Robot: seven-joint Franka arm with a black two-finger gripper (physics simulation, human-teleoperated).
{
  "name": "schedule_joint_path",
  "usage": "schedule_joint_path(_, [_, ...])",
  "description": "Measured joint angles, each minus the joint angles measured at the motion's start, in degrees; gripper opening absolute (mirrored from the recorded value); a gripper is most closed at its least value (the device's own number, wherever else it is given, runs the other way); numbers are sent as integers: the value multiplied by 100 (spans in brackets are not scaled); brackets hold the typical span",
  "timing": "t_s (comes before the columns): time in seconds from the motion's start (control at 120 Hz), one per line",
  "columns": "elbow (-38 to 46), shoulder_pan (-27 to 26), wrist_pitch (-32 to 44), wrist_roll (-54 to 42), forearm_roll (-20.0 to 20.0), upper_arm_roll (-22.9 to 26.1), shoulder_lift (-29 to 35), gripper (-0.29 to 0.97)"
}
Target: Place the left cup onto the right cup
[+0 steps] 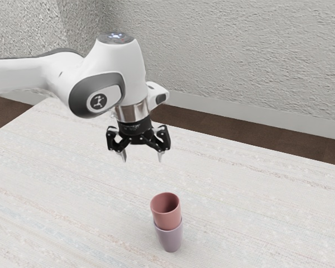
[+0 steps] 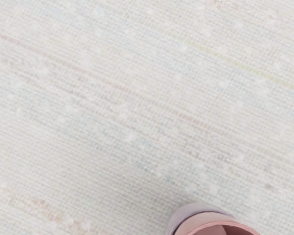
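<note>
Hanging high above the pale woven desk (image 1: 56, 195) with the gripper (image 1: 142, 158), black fingers (image 1: 116, 144) spread wide apart, nothing between them, tips pointing straight down. Below and off toward the exterior view's right: pink cup (image 1: 165, 207) seated inside the lilac cup (image 1: 171, 239), rim up, most of its body standing proud of the lilac rim. Stacked pair resting on the near side of the desk, well apart from the gripper, untouched by either finger. From the wrist camera: same pair peeking in, pink cup (image 2: 220, 228) nested within the lilac cup (image 2: 183, 220), bare woven desk all around. Behind the desk, a strip of dark brown floor (image 1: 257, 131) and a rough grey wall (image 1: 240, 50).
</note>
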State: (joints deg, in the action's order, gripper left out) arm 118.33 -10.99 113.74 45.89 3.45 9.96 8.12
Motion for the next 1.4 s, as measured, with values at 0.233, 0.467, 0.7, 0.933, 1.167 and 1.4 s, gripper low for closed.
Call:
schedule_joint_path(0.233, [-446, 8, -137, -555, 238, -304, -226, 68])
schedule_joint_path(0.467, [-960, 23, -182, -1241, 295, -773, -580, 68])
schedule_joint_path(0.7, [-1471, 157, -215, -1912, 303, -1073, -866, 68])
schedule_joint_path(0.933, [-1919, 306, -408, -2466, 307, -1222, -1005, 68])
schedule_joint_path(1.167, [-2292, 38, -732, -2870, 316, -1233, -1113, 68])
schedule_joint_path(1.4, [-2490, -97, -866, -3199, 456, -1226, -1114, 68])
